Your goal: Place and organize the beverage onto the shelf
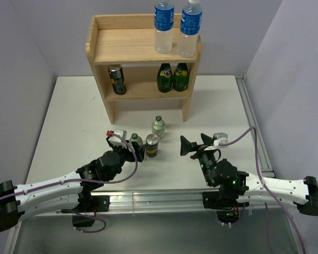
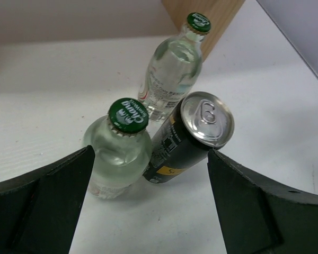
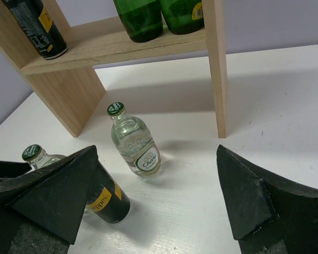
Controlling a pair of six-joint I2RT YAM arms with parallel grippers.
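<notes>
Three drinks stand on the white table (image 1: 69,121), short of the light wooden two-tier shelf (image 1: 132,50). They are a clear glass bottle with a green cap (image 2: 121,151), a dark can with a silver top (image 2: 193,138) tight against that bottle's right side, and a second clear green-capped bottle (image 2: 172,71) farther on, nearer the shelf. Already shelved are two blue-labelled water bottles (image 1: 163,26) at the right of the top tier. On the lower tier are a second dark can (image 1: 116,79) at the left and two dark green glass bottles (image 1: 166,78) at the right.

The left gripper (image 2: 149,153) has its jaws wide apart, and only the clear glass bottle is lined up with the gap; the dark can is by the right finger. That is the main hazard: a close from here would likely squeeze the pair, and either could slip out or topple. Lifting one while it rubs the other could also tip its neighbour.

The right gripper (image 1: 195,144), jaws apart on nothing, hovers to the right of the group, so both arms reaching in at once might collide. The lower tier's free middle looks narrow, and a tilted carry could strike the drinks standing there.
</notes>
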